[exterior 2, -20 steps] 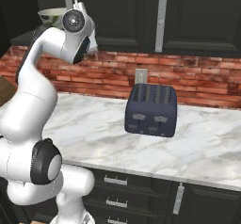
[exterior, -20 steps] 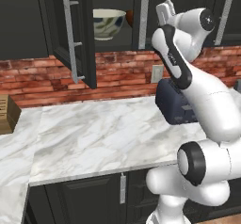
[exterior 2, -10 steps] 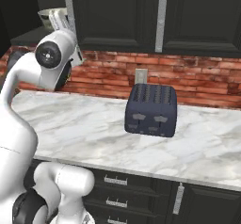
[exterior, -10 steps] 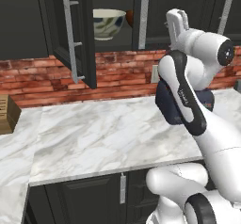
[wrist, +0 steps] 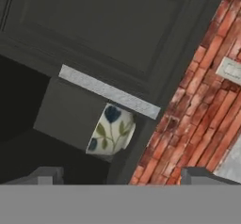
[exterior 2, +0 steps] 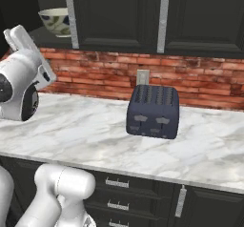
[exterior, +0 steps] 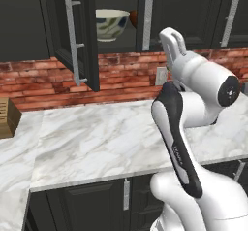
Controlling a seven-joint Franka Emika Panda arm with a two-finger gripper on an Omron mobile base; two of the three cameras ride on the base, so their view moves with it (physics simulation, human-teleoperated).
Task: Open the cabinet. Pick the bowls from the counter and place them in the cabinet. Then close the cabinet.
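The cabinet [exterior: 77, 41] stands with its left door swung open, and the cream-white bowl [exterior: 112, 24] with blue marks sits on its shelf, a sliver of the reddish-brown bowl [exterior: 133, 17] just beside it. The gripper [wrist: 120, 175] is raised in front of the cabinet, its fingers spread wide and holding nothing. A dark toaster [exterior 2: 153, 110] rests on the marble counter [exterior: 97, 142] below.
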